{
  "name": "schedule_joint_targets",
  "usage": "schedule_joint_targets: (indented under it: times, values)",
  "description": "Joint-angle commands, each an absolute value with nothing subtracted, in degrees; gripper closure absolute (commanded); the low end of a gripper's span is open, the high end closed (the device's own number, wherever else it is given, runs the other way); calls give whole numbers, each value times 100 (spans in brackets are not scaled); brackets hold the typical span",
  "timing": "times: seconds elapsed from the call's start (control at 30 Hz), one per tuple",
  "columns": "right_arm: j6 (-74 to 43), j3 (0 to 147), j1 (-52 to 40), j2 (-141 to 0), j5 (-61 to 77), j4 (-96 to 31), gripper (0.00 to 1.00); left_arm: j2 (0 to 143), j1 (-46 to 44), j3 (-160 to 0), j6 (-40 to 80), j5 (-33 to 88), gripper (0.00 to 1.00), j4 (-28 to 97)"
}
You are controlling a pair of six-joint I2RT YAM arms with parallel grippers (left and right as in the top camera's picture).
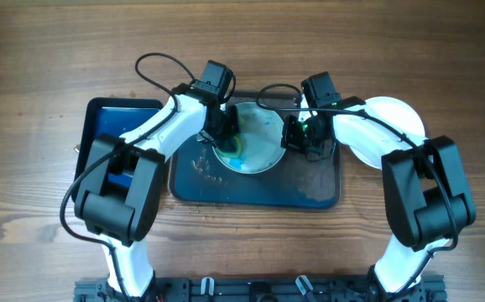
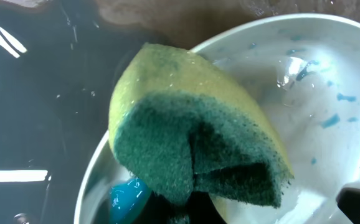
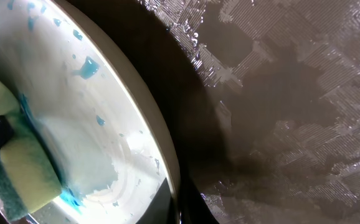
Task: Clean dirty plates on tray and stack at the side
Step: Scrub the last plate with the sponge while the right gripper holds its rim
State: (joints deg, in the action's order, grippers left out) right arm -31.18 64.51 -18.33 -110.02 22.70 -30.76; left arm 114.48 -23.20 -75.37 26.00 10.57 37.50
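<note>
Brown wooden table (image 1: 24,84) carries the wet dark tray (image 1: 310,189) and a blue tray (image 1: 104,126).

Side plate (image 1: 402,113) half under right arm (image 1: 364,138), sponge (image 2: 192,137) bottom cropped

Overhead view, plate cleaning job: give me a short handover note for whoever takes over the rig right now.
Left gripper: shut on the sponge, which sits on the plate.
Right gripper: shut at that plate's right rim; whether it pinches the rim is unclear.
Things: that plate lies on the tray with blue smears on it. A white plate lies beside the tray's right end; the arm hides how many are there.
Done: at least one plate set aside.
Left: finish scrubbing this plate, then stack it on the right.
</note>
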Motion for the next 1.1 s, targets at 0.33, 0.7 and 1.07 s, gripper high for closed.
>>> schedule_joint_targets:
  times: [0.33, 0.7, 1.07]
  values:
    - [-2867, 6405, -1859, -11048, 2565, -3044, 96, 11810, -2860, -7491, 1253, 3391, 96, 3166]
    - [-2845, 6403, -1857, -11048, 2561, -3065, 96, 11810, -1822, -7629, 3072, -1070, 96, 2644]
    - [-2856, 6403, -1857, -11048, 2563, -3044, 96, 11810, -2390, -7629, 119, 2786, 96, 4466]
